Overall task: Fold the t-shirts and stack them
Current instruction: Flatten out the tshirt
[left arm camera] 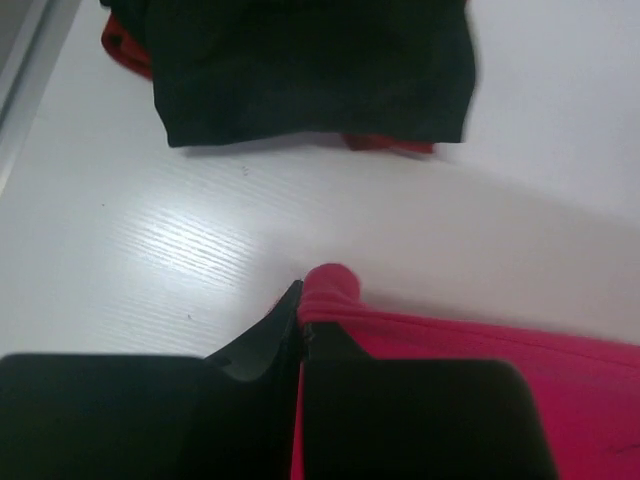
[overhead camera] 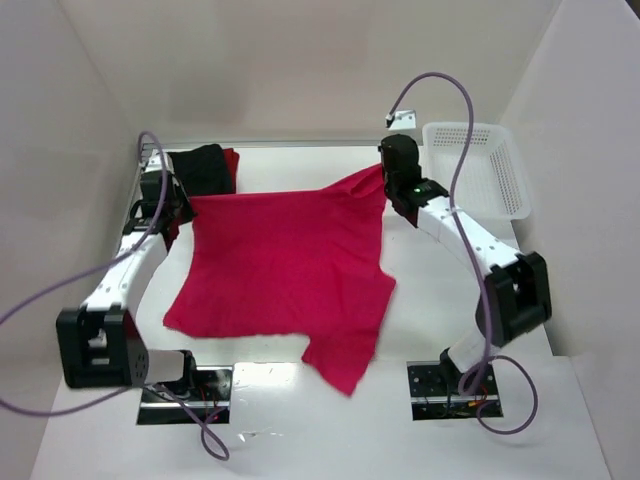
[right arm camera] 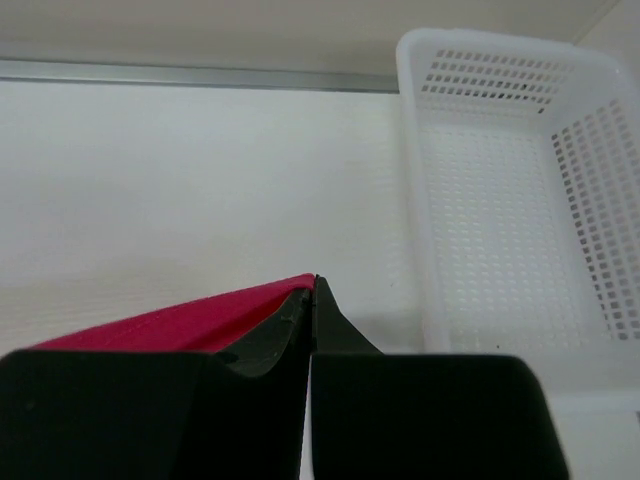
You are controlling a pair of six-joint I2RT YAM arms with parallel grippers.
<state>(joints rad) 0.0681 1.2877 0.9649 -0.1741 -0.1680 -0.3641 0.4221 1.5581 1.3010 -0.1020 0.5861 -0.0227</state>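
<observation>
**A:** Where is the pink shirt right now?

**B:** The pink shirt (overhead camera: 285,270) is held up by its far edge over the middle of the table (overhead camera: 570,420), with one sleeve trailing toward the near edge. The left gripper (left arm camera: 302,305) is clamped shut on its far-left corner. The right gripper (right arm camera: 313,295) is clamped on the far-right corner, which sits raised off the surface.

**A:** And the other two?

**B:** The black shirt (overhead camera: 205,168) is folded at the far left, on top of the darker red shirt (left arm camera: 390,145), which shows only as a thin edge. The basket (overhead camera: 480,175) stands at the far right, near the right gripper.

**A:** How would you do this step well?

**B:** I'd say the step is lifting the shirt by its far edge to swing it out and lay it flat. Both arms should lift together and travel at the same pace. That keeps the edge taut so the middle doesn't sag. Lay the shirt flat before letting go. The loose near sleeve could bunch underneath, so it needs watching.

**A:** Anything you can't make out?

**B:** How deep each bite is. Only a small nub of cloth shows past the left fingertips, so that hold may be thin. The shirt's left sleeve is probably behind the left arm, but I can't tell.
</observation>
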